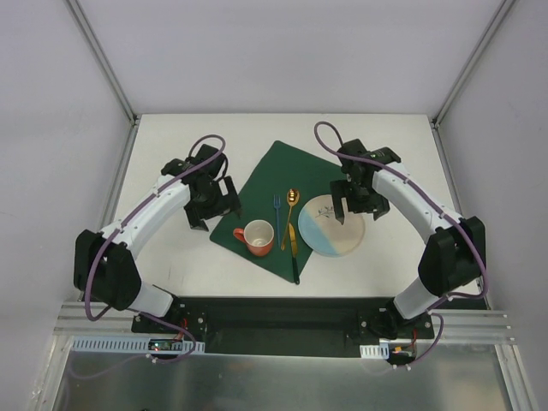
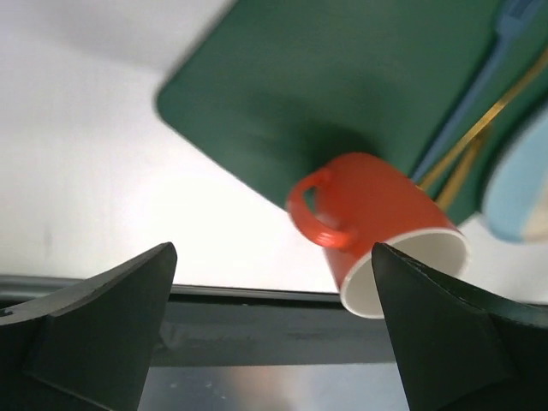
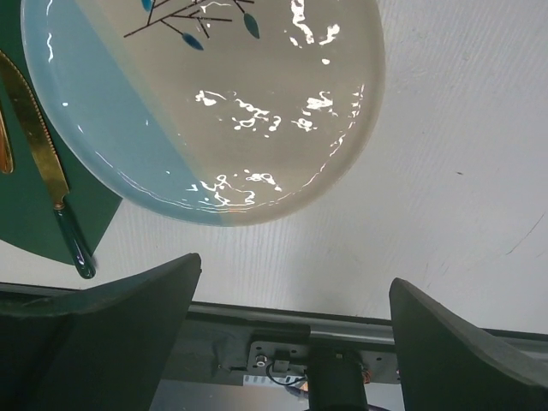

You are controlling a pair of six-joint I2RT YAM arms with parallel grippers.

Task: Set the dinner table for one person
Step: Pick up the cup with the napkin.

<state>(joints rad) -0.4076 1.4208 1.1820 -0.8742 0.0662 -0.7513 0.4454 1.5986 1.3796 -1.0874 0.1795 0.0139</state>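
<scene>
Overhead, hovered with left hand (image 1: 216,214) apart, empty, at the placemat's (image 1: 265,184) left edge; with right hand (image 1: 356,204) likewise apart, above the plate (image 1: 330,235) at its right edge.

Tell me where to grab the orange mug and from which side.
Pinch the rim of the mug from above, one finger inside, probably with the open left gripper: it stands upright, mouth up, with the fork close on its right and the handle pointing left.
</scene>
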